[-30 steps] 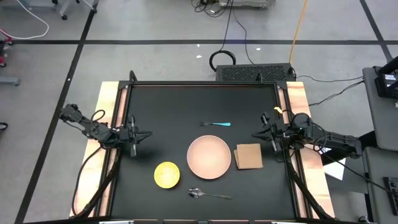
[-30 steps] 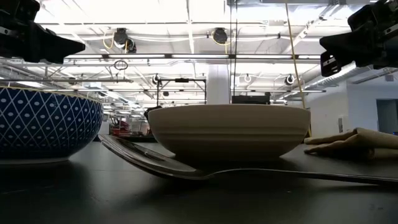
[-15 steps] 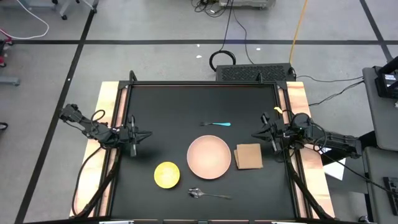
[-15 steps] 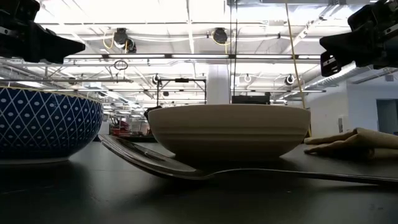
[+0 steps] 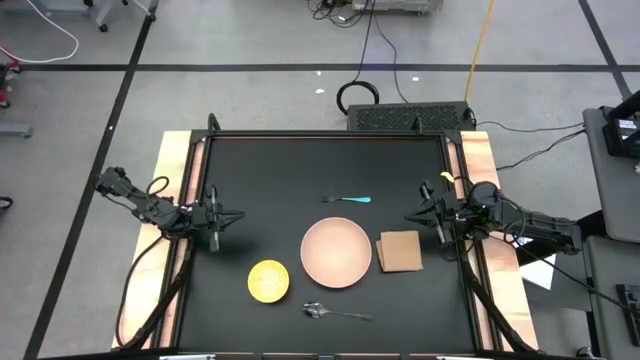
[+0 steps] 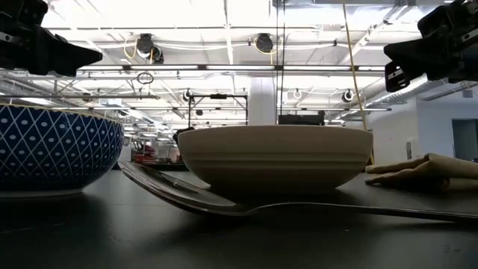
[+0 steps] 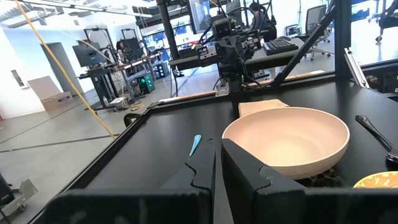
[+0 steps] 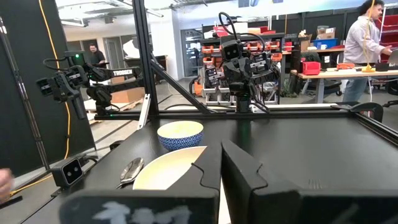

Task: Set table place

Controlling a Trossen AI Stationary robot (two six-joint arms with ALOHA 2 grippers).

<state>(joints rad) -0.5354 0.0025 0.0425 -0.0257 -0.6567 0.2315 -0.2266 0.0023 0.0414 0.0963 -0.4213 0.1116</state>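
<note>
On the black table (image 5: 260,170) the pale pink plate (image 5: 336,252) rests flat near the middle. The tan napkin (image 5: 400,251) lies right of it and the blue-handled fork (image 5: 348,199) lies beyond it. The yellow dish (image 5: 268,280), blue-patterned outside (image 6: 52,149), stands to the plate's near left. The silver spoon (image 5: 335,313) lies at the near edge. My left gripper (image 5: 215,222) hovers shut at the left edge (image 7: 216,152). My right gripper (image 5: 437,218) hovers shut at the right edge (image 8: 221,155), above the napkin's far side. Both touch nothing.
Pale wooden strips (image 5: 176,180) run along the table's left and right sides, with the arms' cables over them. The table's far half holds only the fork. People (image 8: 364,37) and workbenches stand in the room beyond the table.
</note>
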